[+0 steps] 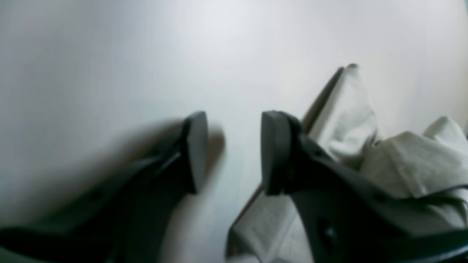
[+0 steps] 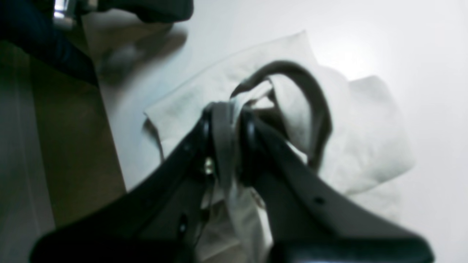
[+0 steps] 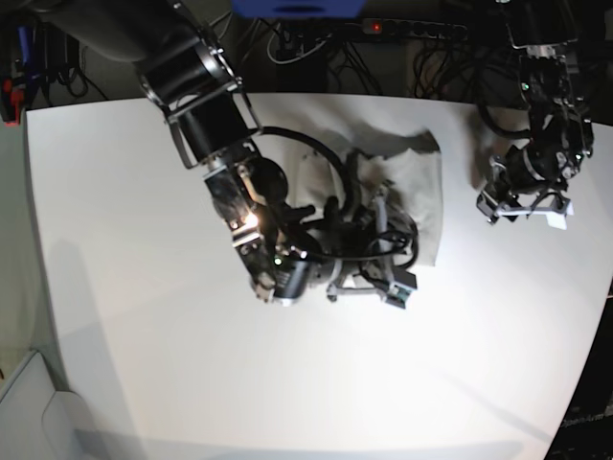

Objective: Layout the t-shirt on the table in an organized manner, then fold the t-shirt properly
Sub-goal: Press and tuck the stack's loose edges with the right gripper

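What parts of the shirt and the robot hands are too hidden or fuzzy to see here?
- Base view: the right arm covers the middle of the t-shirt, so its sleeves and layout stay hidden.
- Right wrist view: the right gripper pinches cloth, but blur hides which part of the shirt.
- Left wrist view: the left gripper blocks the cloth behind one finger; the frame edge cuts the shirt off.
- Base view: the left gripper is too small to judge.
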Controlling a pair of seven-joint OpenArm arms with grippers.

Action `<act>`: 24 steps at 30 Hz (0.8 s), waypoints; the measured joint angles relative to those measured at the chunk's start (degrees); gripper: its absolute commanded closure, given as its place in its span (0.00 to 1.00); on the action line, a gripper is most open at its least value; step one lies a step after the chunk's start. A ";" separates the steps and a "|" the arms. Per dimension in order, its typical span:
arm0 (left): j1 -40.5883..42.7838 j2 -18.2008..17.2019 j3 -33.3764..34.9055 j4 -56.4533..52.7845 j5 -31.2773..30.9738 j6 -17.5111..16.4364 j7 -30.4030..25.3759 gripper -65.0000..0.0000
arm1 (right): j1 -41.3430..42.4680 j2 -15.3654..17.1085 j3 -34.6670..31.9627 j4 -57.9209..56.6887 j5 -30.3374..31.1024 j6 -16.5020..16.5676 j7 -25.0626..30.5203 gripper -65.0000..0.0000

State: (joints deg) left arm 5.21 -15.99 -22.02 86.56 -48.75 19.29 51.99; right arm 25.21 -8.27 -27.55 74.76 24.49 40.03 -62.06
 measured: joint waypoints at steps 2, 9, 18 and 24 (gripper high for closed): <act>0.00 -0.02 0.00 0.00 0.00 0.00 -0.02 0.63 | 0.24 -0.02 0.00 0.02 0.00 -0.02 0.24 0.84; 0.04 0.00 0.00 0.00 0.02 0.00 0.00 0.63 | 0.11 0.15 -1.90 2.25 0.37 -0.02 0.20 0.55; 0.02 -0.33 -0.22 0.00 0.02 0.00 0.02 0.63 | 0.33 0.44 0.59 15.02 3.39 -0.17 0.74 0.66; -0.04 -1.38 -0.46 0.00 0.00 0.00 -0.31 0.63 | -5.84 5.44 7.74 14.69 1.97 -0.24 -2.86 0.82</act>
State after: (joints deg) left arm 5.17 -17.37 -22.48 86.56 -48.75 19.29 51.68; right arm 19.38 -2.83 -19.81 89.45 26.46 39.79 -64.93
